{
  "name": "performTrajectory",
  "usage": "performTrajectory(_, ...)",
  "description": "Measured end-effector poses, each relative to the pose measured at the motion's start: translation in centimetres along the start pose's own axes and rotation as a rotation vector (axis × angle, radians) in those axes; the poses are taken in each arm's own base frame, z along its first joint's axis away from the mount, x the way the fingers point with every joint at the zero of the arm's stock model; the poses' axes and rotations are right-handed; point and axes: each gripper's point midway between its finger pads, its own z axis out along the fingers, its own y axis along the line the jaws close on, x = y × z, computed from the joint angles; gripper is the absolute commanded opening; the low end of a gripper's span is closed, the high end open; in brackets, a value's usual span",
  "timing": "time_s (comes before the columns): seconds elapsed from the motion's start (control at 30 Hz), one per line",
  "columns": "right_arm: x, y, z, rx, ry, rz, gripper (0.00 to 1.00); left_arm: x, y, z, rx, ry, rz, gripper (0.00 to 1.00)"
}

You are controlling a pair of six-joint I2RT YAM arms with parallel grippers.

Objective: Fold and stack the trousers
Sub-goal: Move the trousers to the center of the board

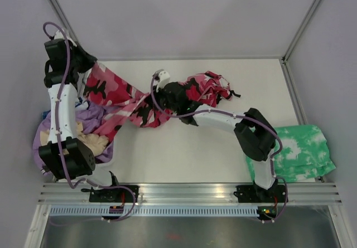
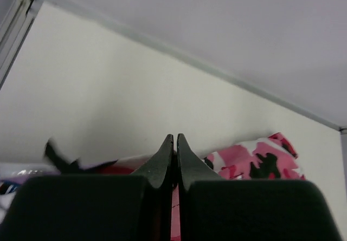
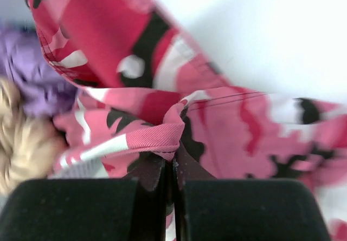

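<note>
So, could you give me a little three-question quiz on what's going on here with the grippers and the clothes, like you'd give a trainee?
1. True or false: the left gripper and the right gripper are both shut on the camouflage trousers.
2. Where does the green-and-white garment lie? A: on top of the trousers. B: at the right edge of the table. C: at the far left corner.
3. What colour is the garment heaped with the beige garment on the left side?
Key: 1 true; 2 B; 3 the lilac garment.
</note>
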Motion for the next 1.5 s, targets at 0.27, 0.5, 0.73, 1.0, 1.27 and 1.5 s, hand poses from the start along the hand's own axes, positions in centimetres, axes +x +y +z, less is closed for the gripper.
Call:
performTrajectory(0.27, -14.1, -8.5, -5.8, 0.182, -0.299, 0.03, 0.0, -6.2, -9.3, -1.5, 0.157, -0.228, -0.04, 0.02)
performTrajectory(0.5, -19.7, -12.7, -8.0, 0.28, -0.427, 0.043, 0.0, -4.2, -12.7, 4.9, 0.164, -0.205, -0.096, 0.02)
performTrajectory(0.73, -22.9, -16.1, -11.3, 0.354, -0.49, 0.038, 0.0, -1.1, -16.5, 8.9, 0.212, -0.132, -0.112, 0.02)
performTrajectory(1.0, -31.2, -16.5, -19.2, 0.505, -0.695, -0.01, 0.0, -4.8, -27.4, 5.0, 0.456, -0.241, -0.082, 0.02)
performTrajectory(1.27, -33.7, -26.0, -24.5, 0.719, -0.752, 0.041, 0.0, 2.7, -33.7, 6.8, 0.546, -0.11, -0.044, 0.02)
performTrajectory(1.5, -22.6, -28.1, -16.6, 0.588, -0.42, 0.068, 0.4, 15.0, -24.1, 13.3, 0.239, 0.191, 0.015, 0.64)
